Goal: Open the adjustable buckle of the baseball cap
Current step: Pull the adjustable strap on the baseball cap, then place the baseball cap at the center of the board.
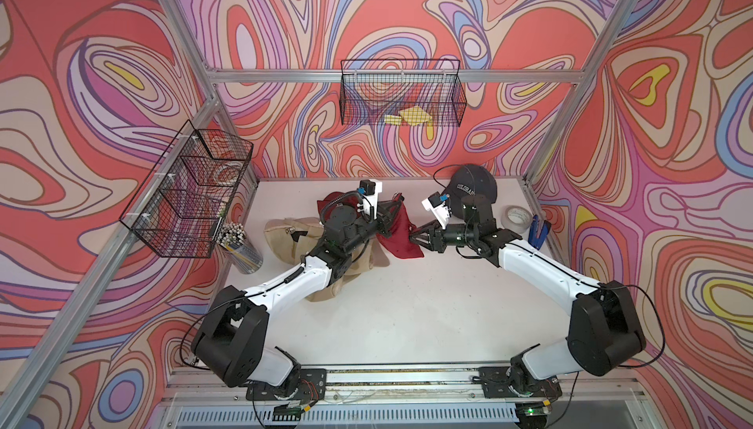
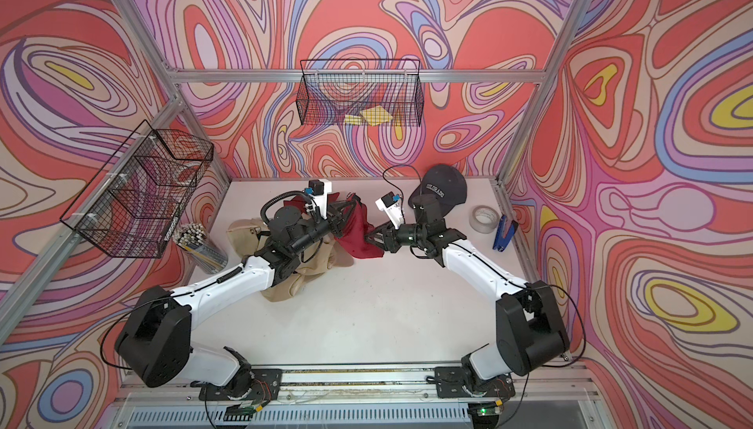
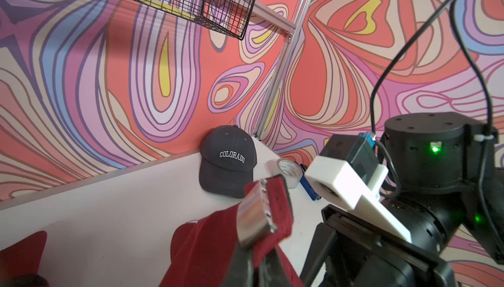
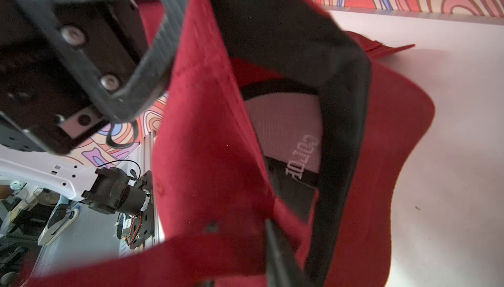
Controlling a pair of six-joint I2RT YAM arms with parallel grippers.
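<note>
Left gripper (image 1: pixel 393 207) clamped on the strap (image 3: pixel 275 204) of the red cap (image 1: pixel 401 235), metal buckle (image 3: pixel 255 214) just past its fingertips. Right gripper (image 1: pixel 415 238) at the cap's opposite edge; whether it grips cannot be told. Cap between both grippers, over the rear middle of the surface (image 1: pixel 407 304).

White tabletop (image 1: pixel 407 304): surface holdings.
Rear right corner: dark grey cap (image 1: pixel 474 188) lettered COLORADO, crown close to the back wall. Right edge: roll of pale tape (image 1: pixel 515 219) lying flat, blue stapler (image 1: pixel 540 233) just beside it. Left half: crumpled beige caps (image 1: pixel 285 235). Left edge: clear cup of white-tipped pencils (image 1: pixel 240 247), upright. Centre: red cap (image 1: pixel 397 231), partly raised, contact with the surface not determinable.
</note>
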